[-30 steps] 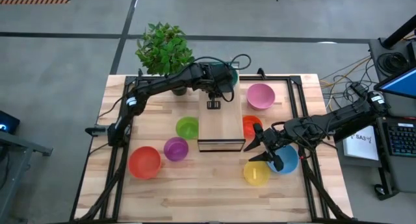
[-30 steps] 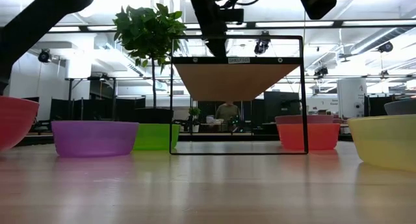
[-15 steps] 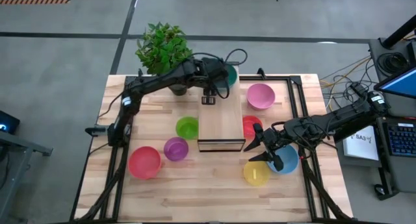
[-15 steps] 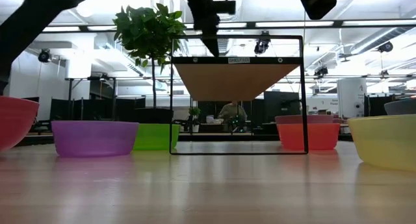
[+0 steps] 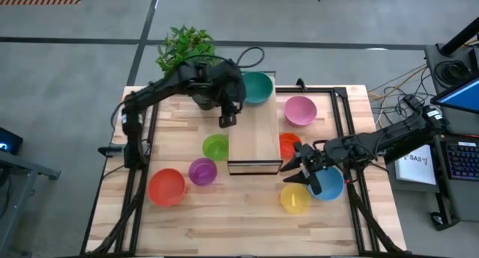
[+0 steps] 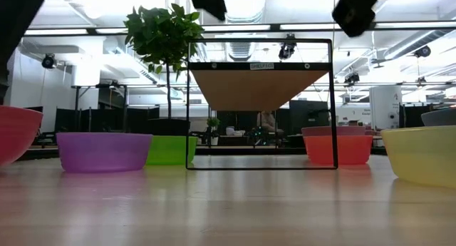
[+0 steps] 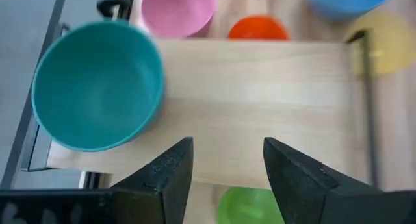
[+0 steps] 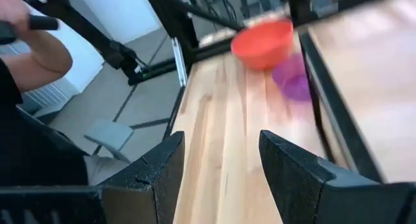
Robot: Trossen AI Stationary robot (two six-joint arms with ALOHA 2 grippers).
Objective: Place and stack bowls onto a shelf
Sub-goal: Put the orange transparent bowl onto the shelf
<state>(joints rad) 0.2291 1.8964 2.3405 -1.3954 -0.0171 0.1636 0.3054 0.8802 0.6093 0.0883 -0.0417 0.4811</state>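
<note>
The shelf (image 5: 254,127) stood mid-table, its wood top running from far to near. A teal bowl (image 5: 257,87) sat on the shelf's far end, w/ nothing stacked in it. The pink bowl (image 5: 300,110) lay on the table just right of the shelf toward the far side; the orange bowl (image 5: 289,144) sat close against the shelf's right edge. The blue bowl (image 5: 329,185) and yellow bowl (image 5: 295,199) were near-right, close together. Left of the shelf: green bowl (image 5: 215,146) just beside it, purple bowl (image 5: 202,171) nearer, red bowl (image 5: 166,187) near-left.

The left gripper (image 5: 227,119) hung above the shelf's far-left edge, apart from the teal bowl; in the left wrist view its fingers (image 7: 168,175) were spread w/ nothing between them. The right gripper (image 5: 301,171) was by the orange bowl, at the blue bowl's left rim; the right wrist view showed its fingers (image 8: 156,175) parted and empty over bare tabletop (image 8: 240,146).

A potted plant (image 5: 187,52) stood at the table's far-left corner, behind the left arm. In the low view the shelf frame (image 6: 260,103) stood centre, w/ bowls lined up either side
</note>
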